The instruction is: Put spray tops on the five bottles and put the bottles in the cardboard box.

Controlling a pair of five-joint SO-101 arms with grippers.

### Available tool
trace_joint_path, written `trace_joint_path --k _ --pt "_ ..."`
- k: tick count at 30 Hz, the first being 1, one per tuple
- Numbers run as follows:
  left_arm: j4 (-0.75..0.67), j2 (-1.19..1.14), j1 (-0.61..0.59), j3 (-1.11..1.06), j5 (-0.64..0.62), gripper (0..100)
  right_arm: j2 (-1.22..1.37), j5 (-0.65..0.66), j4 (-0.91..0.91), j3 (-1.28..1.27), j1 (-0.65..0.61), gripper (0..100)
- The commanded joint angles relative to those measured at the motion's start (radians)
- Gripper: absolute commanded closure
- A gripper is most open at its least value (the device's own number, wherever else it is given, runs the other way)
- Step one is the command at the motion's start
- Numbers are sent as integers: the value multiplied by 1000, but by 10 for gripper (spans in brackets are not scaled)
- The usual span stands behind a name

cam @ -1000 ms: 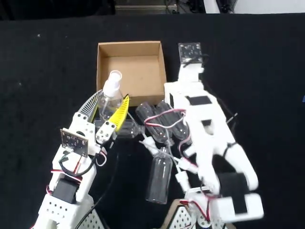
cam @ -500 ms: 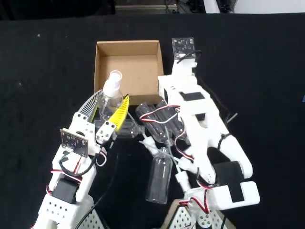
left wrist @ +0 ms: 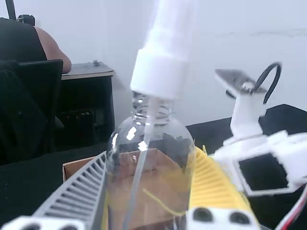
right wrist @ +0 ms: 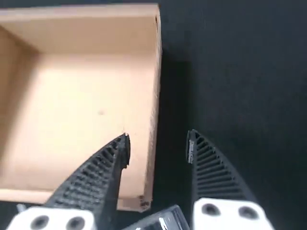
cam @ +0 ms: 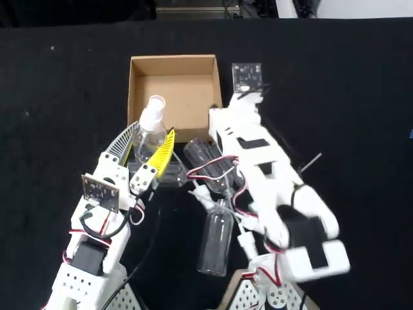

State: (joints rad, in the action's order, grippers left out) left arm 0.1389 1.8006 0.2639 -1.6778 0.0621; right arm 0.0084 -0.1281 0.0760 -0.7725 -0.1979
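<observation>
1. The left gripper (cam: 149,143) is clamped on an upright bottle (cam: 150,134), with a grey finger and a yellow finger on either side of its clear body.
2. That bottle wears a white spray top (cam: 155,110), and it's held just outside the near wall of the cardboard box (cam: 173,60).
3. The right gripper (right wrist: 158,140) hangs with its jaws apart, straddling the box's right wall: one finger over the box floor, the other over the black table (cam: 348,97).
4. Loose bottles (cam: 215,239) lie on the table between the arms, some partly under the right arm.

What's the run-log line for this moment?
left pincer: shut on capped spray bottle near cardboard box | right pincer: open, above box wall | other bottles: lying on table
</observation>
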Motion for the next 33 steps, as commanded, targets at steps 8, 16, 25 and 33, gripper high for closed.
trace_joint_path --k 8,16,25,33 --pt "-14 17 1 -22 -12 967 82 160 98 150 -3 994" --pt "-14 17 7 -22 -12 967 70 233 206 160 60 988" --pt "-14 17 1 -22 -8 967 -71 437 431 179 91 988" --pt "-14 17 1 -22 -6 967 -77 649 483 147 72 988"
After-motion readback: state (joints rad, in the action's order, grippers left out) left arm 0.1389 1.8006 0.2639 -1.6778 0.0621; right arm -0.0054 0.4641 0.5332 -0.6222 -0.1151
